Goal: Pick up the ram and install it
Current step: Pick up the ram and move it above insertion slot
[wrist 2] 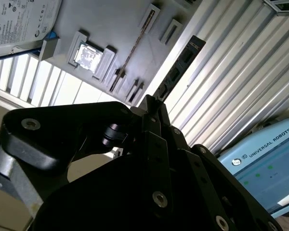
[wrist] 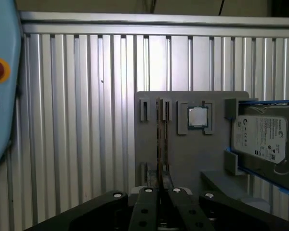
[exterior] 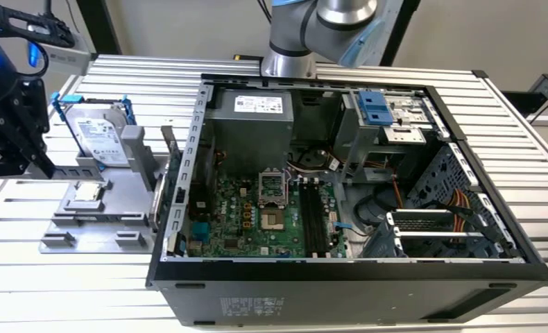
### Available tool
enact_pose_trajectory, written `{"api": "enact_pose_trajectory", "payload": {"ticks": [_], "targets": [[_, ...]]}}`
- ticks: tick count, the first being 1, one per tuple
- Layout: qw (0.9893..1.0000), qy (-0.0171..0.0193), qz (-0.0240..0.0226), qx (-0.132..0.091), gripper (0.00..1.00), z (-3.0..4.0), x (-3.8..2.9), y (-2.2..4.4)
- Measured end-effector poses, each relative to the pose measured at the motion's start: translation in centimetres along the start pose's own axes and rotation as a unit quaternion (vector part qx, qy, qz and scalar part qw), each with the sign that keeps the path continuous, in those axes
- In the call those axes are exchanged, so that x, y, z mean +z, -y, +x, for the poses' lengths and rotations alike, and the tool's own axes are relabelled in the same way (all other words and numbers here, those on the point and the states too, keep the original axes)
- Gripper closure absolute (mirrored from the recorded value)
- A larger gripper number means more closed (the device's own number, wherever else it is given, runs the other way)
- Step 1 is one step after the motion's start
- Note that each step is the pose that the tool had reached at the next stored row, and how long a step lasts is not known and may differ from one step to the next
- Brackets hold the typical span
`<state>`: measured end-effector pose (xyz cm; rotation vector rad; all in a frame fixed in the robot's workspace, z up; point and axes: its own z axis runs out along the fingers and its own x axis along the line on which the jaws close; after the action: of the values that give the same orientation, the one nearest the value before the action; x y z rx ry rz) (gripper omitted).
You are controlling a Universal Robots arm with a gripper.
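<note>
The ram (wrist 2: 179,70) is a long, narrow dark stick with a row of chips. It juts out from the fingertips of my gripper (wrist 2: 154,102), which is shut on one end of it. In the first wrist view the ram (wrist: 160,144) shows edge-on as a thin brown line rising from the closed gripper (wrist: 160,191). In the exterior view my black gripper (exterior: 35,158) hangs high at the far left, above and to the left of the grey fixture (exterior: 116,208). The open computer case (exterior: 348,277) lies to the exterior view's right.
The fixture holds a silver hard drive in a blue frame (exterior: 98,135) and a small square processor (exterior: 87,193). Inside the case, long black memory slots (exterior: 313,215) sit beside the processor socket (exterior: 272,186). A blue teach pendant (wrist 2: 265,163) lies on the ribbed table (wrist: 77,120).
</note>
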<state>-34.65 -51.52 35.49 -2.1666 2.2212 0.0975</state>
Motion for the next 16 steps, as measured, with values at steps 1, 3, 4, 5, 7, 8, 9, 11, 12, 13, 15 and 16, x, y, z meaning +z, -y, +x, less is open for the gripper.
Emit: {"api": "enact_pose_trajectory", "payload": {"ticks": [1, 3, 4, 5, 7, 8, 9, 11, 12, 13, 15, 16], "targets": [[1.0, 0.0, 0.0, 0.0, 1.0, -0.01, -0.1, 0.0], [1.0, 0.0, 0.0, 0.0, 1.0, -0.02, -0.33, -0.01], [1.0, 0.0, 0.0, 0.0, 1.0, -0.03, -0.46, -0.01], [1.0, 0.0, 0.0, 0.0, 1.0, -0.03, -0.6, 0.0], [1.0, 0.0, 0.0, 0.0, 1.0, -0.05, -0.88, 0.0], [1.0, 0.0, 0.0, 0.0, 1.0, -0.06, -1.03, -0.01], [1.0, 0.0, 0.0, 0.0, 1.0, -0.08, -1.17, -0.02], [1.0, 0.0, 0.0, 0.0, 1.0, -0.1, -1.42, -0.03], [1.0, 0.0, 0.0, 0.0, 1.0, -0.11, -1.54, -0.03], [1.0, 0.0, 0.0, 0.0, 1.0, -0.11, -1.64, -0.03], [1.0, 0.0001, 0.0001, 0.0, 1.0, -0.13, -1.83, -0.04], [1.0, 0.0001, 0.0, 0.0, 1.0, -0.13, -1.9, -0.04]]}}
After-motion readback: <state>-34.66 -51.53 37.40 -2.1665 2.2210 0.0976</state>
